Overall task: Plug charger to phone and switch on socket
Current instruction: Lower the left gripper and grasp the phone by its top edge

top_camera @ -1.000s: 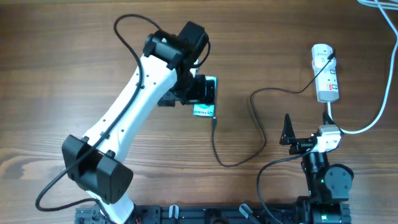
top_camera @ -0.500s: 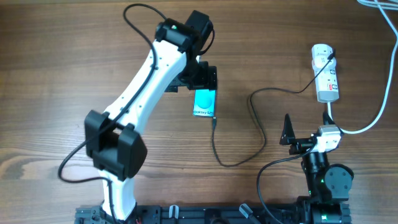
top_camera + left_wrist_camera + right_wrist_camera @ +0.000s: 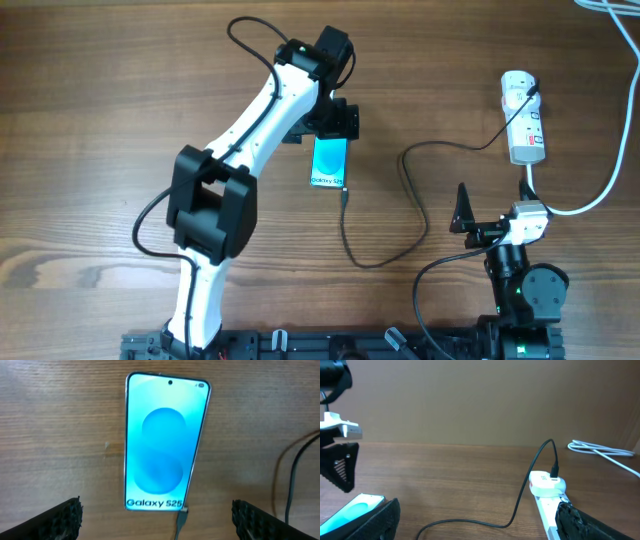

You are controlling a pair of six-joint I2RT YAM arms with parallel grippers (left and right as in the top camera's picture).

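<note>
Risk sits with the left pincer (image 3: 156, 510), spread wide over the Galaxy phone (image 3: 162, 442) lying flat on the tabletop (image 3: 100, 120): brushing it could nudge the unplugged charger (image 3: 182, 517) tip at the phone's text end. Well right of the phone, the right pincer (image 3: 477, 505), also spread, faces the socket (image 3: 524, 118); a glancing press might shove it rather than flip its switch.

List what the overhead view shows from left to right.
left arm's elbow → phone → charger, looping toward the right → socket
</note>
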